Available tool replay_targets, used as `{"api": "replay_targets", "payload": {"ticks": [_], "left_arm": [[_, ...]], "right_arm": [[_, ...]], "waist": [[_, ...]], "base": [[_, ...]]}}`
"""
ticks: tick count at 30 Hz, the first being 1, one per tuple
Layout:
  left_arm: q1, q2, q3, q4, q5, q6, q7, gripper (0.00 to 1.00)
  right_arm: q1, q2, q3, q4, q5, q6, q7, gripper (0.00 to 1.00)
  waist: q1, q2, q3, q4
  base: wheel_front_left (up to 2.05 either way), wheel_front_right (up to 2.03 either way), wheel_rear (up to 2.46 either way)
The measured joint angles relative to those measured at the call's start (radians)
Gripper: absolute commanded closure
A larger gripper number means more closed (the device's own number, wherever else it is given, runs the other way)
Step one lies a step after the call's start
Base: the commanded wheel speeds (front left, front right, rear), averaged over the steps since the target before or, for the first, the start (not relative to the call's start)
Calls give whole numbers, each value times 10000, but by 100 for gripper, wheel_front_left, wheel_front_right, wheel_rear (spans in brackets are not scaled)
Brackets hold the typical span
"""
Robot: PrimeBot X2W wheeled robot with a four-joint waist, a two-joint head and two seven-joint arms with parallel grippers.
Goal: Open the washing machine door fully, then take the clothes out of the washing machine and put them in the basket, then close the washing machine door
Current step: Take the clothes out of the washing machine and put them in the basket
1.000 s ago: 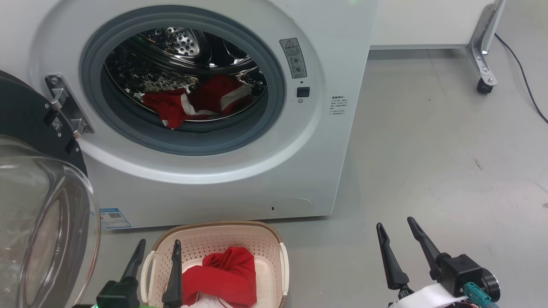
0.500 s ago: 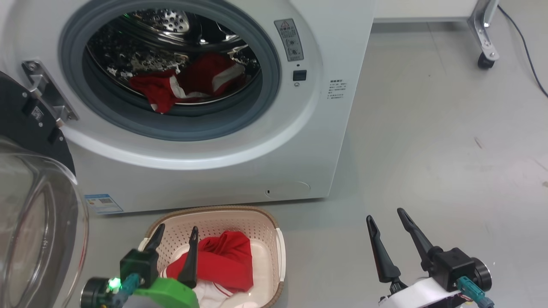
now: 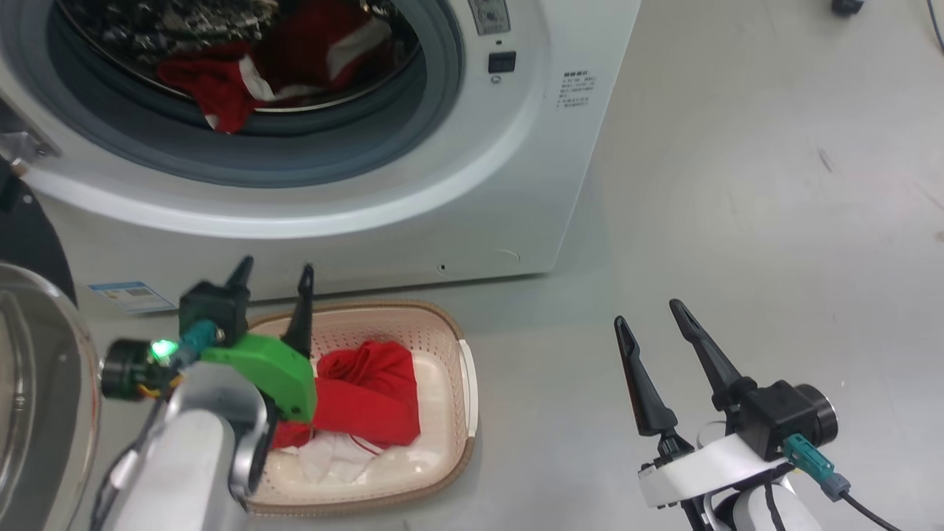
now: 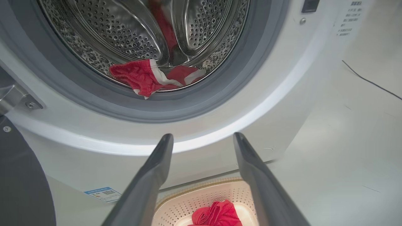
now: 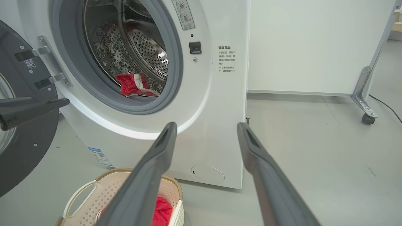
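- The washing machine door (image 5: 34, 147) stands swung wide open at the left of the washing machine (image 3: 457, 199). It hangs on its metal hinge beside the opening, with its clear glass bowl (image 3: 44, 398) bulging out toward the camera.
- The left jaws stand open and hold nothing. Their two dark fingers (image 3: 301, 310) point up at the washing machine's lower front, just right of the blue label sticker (image 3: 125, 295).
- The basket (image 3: 383, 328) sits on the floor (image 3: 737, 221) just in front of the washing machine, below the round opening, with the left jaws over its left back corner. Whether it touches the machine's front I cannot tell.
- Some of the clothes (image 3: 369, 398) lie inside the basket: a crumpled red piece on top of a white one, apart from the left fingers.
- More red-and-white clothes (image 3: 221, 88) lie in the washing machine at the front bottom of the perforated steel drum (image 4: 132, 37), with one fold drooping toward the grey gasket (image 3: 295, 158).
- The right jaws are spread open and empty. Their fingers (image 3: 640, 383) hover above bare floor in front of the washing machine's right corner, well apart from the basket.
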Motion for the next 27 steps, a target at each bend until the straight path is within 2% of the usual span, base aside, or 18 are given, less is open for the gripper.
{"api": "replay_targets", "payload": {"ticks": [7,15,27], "left_arm": [[-1604,550,138,550,119,-213,878,0],[-3359,1415,33,1162,763,-508,2138,0],[-5729,2222,173,1701,961,-959,3457,0]], "right_arm": [[-525,-10,247,-136,198,58,0,0],[-1127,-19,493,-313,715,44,0,0],[-1933,-19,779,-430,1335,-50,0,0]], "waist": [[0,0,919,-296],[1,0,1896,-836],[2,0,3202,-1738]], "base": [[0,0,0],[0,0,0],[0,0,0]]}}
